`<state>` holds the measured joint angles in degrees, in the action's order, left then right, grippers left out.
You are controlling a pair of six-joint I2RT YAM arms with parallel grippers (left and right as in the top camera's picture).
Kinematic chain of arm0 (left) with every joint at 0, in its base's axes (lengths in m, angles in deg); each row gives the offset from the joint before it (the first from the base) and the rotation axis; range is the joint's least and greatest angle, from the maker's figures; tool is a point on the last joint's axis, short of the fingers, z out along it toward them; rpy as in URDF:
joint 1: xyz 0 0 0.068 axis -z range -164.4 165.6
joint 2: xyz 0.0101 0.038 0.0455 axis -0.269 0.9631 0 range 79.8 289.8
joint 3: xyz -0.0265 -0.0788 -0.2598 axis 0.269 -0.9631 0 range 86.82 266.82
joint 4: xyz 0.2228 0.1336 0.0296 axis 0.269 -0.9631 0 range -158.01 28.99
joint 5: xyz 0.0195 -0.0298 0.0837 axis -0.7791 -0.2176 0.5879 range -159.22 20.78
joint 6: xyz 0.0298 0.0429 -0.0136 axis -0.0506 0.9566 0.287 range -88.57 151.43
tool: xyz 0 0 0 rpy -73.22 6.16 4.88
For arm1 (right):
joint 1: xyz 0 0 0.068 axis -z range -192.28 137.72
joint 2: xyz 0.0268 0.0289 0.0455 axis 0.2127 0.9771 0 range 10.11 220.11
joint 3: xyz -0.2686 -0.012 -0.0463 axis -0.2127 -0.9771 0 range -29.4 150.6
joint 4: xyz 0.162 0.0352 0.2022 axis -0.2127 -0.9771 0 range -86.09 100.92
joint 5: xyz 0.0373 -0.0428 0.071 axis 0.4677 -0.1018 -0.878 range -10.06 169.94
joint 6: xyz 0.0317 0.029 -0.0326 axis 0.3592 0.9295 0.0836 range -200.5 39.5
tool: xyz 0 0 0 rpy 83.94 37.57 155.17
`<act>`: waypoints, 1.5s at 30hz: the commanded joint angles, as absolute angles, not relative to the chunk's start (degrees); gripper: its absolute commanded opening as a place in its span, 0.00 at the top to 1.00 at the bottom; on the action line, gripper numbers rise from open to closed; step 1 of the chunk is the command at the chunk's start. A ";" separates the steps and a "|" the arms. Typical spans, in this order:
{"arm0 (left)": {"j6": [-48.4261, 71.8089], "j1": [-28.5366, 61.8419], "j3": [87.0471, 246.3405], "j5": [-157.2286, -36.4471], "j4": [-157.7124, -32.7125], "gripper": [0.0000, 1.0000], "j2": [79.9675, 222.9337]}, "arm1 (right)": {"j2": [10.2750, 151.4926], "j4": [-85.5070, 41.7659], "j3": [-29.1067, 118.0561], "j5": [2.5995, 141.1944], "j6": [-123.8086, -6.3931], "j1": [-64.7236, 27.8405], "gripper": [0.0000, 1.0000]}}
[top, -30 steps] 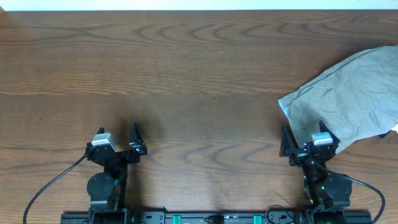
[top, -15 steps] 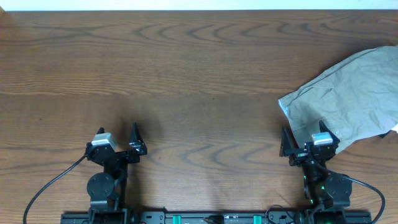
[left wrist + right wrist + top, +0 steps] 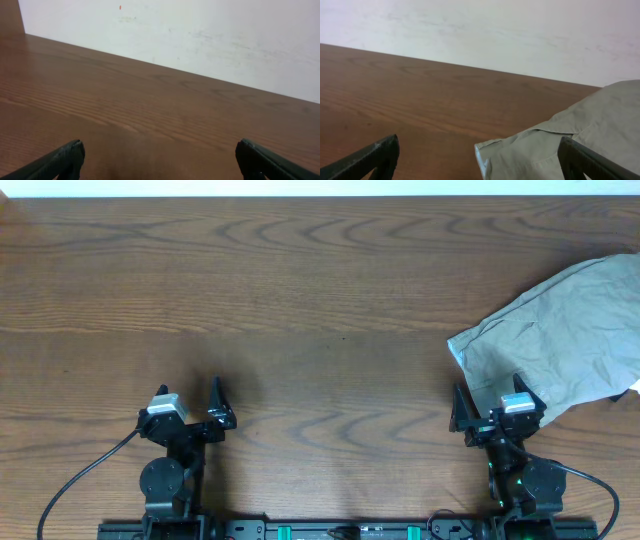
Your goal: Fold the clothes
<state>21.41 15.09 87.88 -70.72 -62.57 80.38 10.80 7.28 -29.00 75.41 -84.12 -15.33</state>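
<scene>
clothes [image 3: 565, 330] seen from overhead at the table's [image 3: 300, 300] right edge, partly out of frame, long axis slanting near-left to far-right, near corner just ahead of the right gripper [image 3: 488, 395], well apart from the left gripper [image 3: 190, 395]. left wrist: jaws spread wide, empty, only table ahead. right wrist: jaws equally wide, holding nothing, wrinkled grey-green fabric with a pale edge ahead and rightward.
</scene>
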 commanded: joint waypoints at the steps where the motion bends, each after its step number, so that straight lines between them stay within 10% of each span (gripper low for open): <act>1: 22.59 15.31 87.05 -70.02 -65.04 0.02 80.03 | 10.45 7.04 -29.08 75.01 -84.20 -14.54 0.01; 23: 1.25 15.31 90.19 -94.35 -57.04 0.02 80.12 | 10.45 7.04 -29.08 75.01 -84.20 -14.54 0.01; 45: 12.31 15.31 108.42 -80.03 -72.99 0.02 111.77 | 10.45 7.04 -29.08 75.01 -84.20 -14.54 0.01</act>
<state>10.94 15.09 108.05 -83.55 -72.82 109.45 10.80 7.28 -29.00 75.41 -84.12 -15.33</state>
